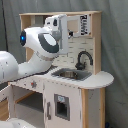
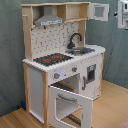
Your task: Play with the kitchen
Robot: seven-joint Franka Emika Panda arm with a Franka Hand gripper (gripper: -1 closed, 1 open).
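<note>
The kitchen is a tall white and light-wood toy unit, seen in both exterior views. In the second exterior view its black-red hob, black faucet, steel sink, grey hood and pegboard back all show. The oven door hangs open at the front, under two knobs. In the first exterior view my white arm rises in front of the kitchen's left half and hides the hob. My gripper is held high near the top shelf, left of the faucet.
A small upper cupboard door stands open at the kitchen's top right. A white part of my arm shows at the second exterior view's right edge. A grey curtain hangs behind, over a wooden floor.
</note>
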